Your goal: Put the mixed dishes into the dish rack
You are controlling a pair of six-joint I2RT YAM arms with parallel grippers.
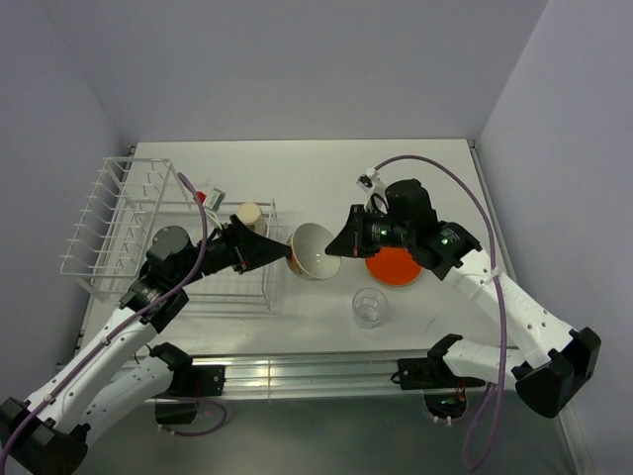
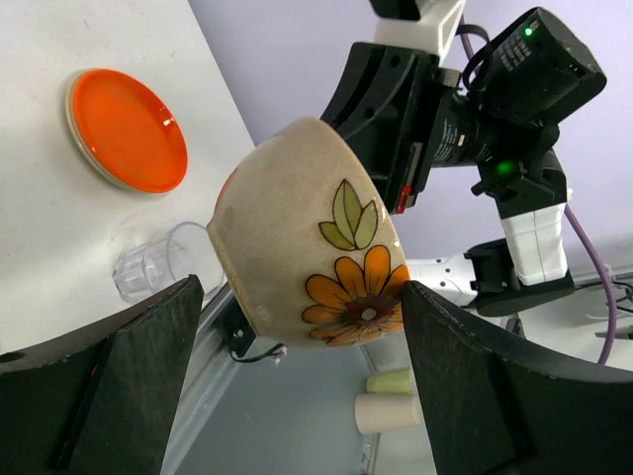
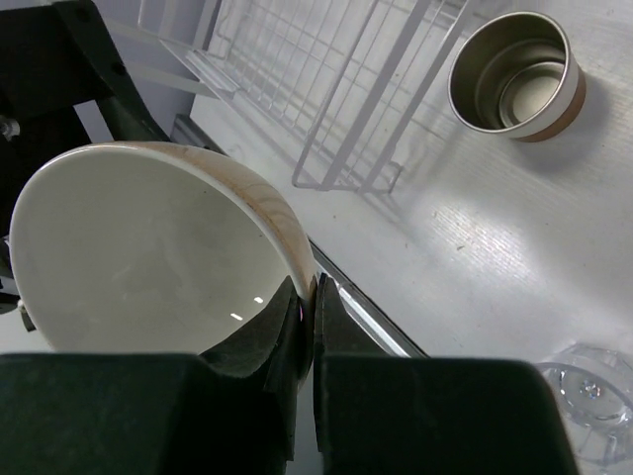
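Your right tool point(image 1: 337, 244) is pinched tight on the rim of the cream-white bowl point(image 1: 315, 250). The bowl hangs tipped on its side between the two arms, mouth toward the right arm, just off the right edge of the low basket of the dish rack point(image 1: 138, 223). Your left tool point(image 1: 280, 253) is spread wide, with the bowl's base between its fingers. The left wrist view shows a sliver of gap at one finger point(image 2: 148, 376) (the other sits so close to the bowl that you cannot tell contact). Only that view shows the orange flower and green leaves painted on the bowl's outside. The right wrist view shows the plain glossy inside and the pinch on the rim. In front of the bowl, the clear glass point(image 1: 370, 307) stands near the near edge of the table point(image 1: 326, 173). The orange plate point(image 1: 394, 266) lies just beside the right tool, partly under it. Bare table stretches behind the bowl to the far wall. A tan cup point(image 3: 516, 74) sits by the rack's wire corner.
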